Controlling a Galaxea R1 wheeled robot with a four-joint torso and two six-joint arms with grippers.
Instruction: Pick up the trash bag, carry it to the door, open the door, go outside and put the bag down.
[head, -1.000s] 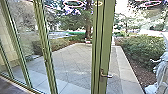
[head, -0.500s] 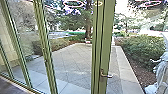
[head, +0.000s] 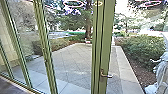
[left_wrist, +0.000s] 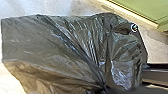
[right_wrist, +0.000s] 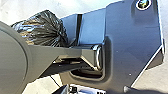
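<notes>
Black, crinkled plastic trash bag (left_wrist: 72, 47) near green-framed glass door (head: 106, 45); clamped in either pincer or not, cannot tell. Probably at the doorway step, calling for slow passage without snagging.

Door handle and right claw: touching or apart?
Apart. The head view shows it: the door handle juts from the green door frame, with nothing against its lever.

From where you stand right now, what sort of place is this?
Probably a building's glazed entrance onto a paved patio: green-framed door with a lever handle, diagonal paving outside, and a leafy hedge.
</notes>
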